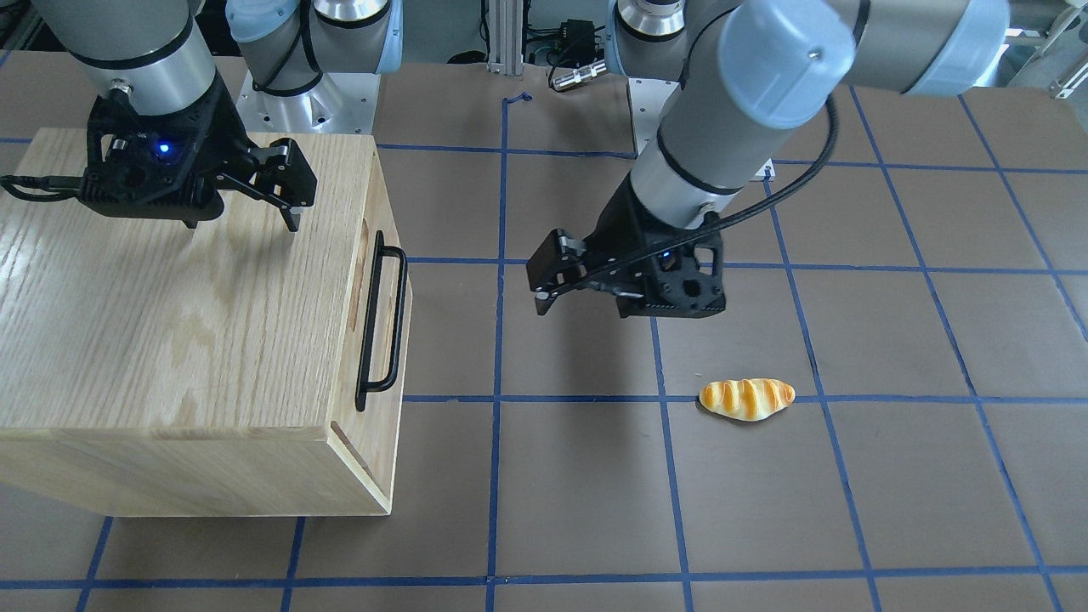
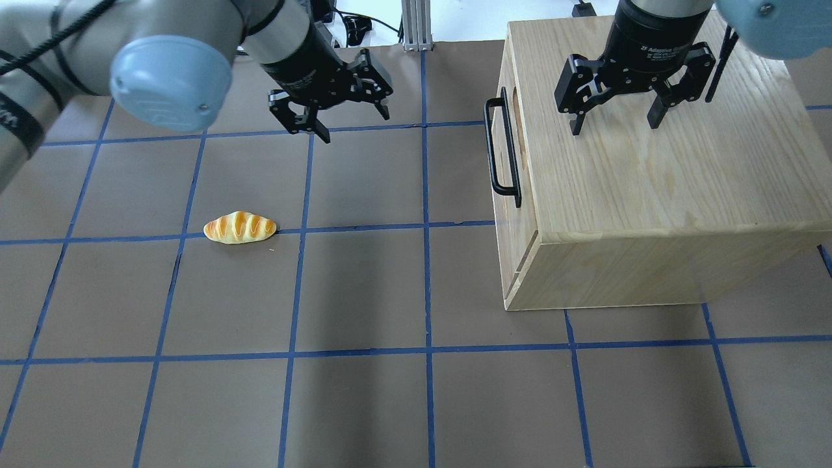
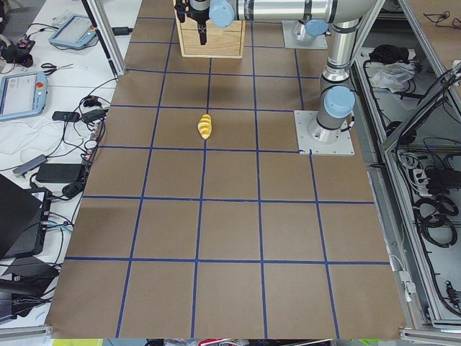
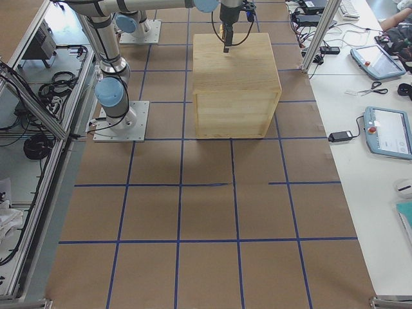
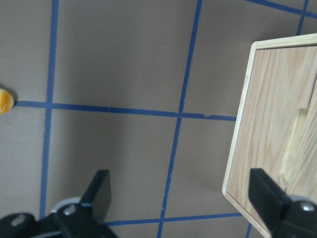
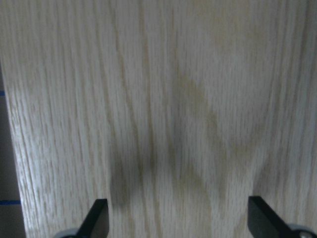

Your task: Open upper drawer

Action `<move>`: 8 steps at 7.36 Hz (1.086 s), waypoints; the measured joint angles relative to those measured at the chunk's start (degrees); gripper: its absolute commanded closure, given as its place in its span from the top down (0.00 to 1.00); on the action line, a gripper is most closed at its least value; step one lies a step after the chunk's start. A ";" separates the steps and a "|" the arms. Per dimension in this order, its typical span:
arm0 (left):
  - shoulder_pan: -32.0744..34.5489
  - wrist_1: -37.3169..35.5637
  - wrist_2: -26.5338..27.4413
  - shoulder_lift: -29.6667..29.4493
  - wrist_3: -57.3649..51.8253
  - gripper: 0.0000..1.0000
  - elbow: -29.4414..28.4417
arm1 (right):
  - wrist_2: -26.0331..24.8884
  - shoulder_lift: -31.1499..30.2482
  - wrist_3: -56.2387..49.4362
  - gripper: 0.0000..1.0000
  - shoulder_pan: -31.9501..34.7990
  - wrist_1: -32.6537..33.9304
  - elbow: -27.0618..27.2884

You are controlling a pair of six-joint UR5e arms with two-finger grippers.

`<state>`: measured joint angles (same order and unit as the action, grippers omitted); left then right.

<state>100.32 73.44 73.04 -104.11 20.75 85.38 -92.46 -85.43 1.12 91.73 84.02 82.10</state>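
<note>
The upper drawer [image 2: 513, 140] is shut flush in the front of the oak cabinet [image 2: 650, 182], which faces the table's middle. Its long black bar handle [image 2: 504, 153] also shows in the front-facing view [image 1: 380, 319]. My left gripper [image 2: 356, 123] is open and empty, and hovers over the table a short way from the handle [image 1: 552, 276]. Its wrist view shows the drawer front with its curved notch [image 5: 267, 114] at the right. My right gripper [image 2: 614, 127] is open and empty just above the cabinet's top [image 6: 158, 99].
A toy bread roll [image 2: 239, 227] lies on the brown mat on the robot's left side, away from the cabinet. Blue tape lines grid the mat. The arm bases stand at the table's back edge.
</note>
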 measured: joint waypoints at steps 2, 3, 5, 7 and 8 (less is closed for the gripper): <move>5.21 -6.70 -0.29 -3.63 7.53 1.00 0.09 | 0.00 0.00 -0.01 1.00 0.02 0.00 0.02; 7.21 -8.10 -0.38 -4.68 9.95 1.00 0.09 | 0.00 0.00 0.00 1.00 0.02 0.00 0.02; 9.87 -9.04 -0.63 -5.70 11.46 1.00 -0.16 | 0.00 0.00 0.02 1.00 0.00 0.00 0.03; 10.73 -9.24 -1.53 -5.65 10.97 1.00 -0.36 | 0.00 0.00 0.03 1.00 0.01 0.00 0.02; 10.76 -9.27 -2.29 -5.55 10.71 1.00 -0.43 | 0.00 0.00 0.01 1.00 0.02 0.00 0.05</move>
<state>111.07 64.17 70.75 -109.65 31.46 84.95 -92.46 -85.43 1.12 91.76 84.02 82.14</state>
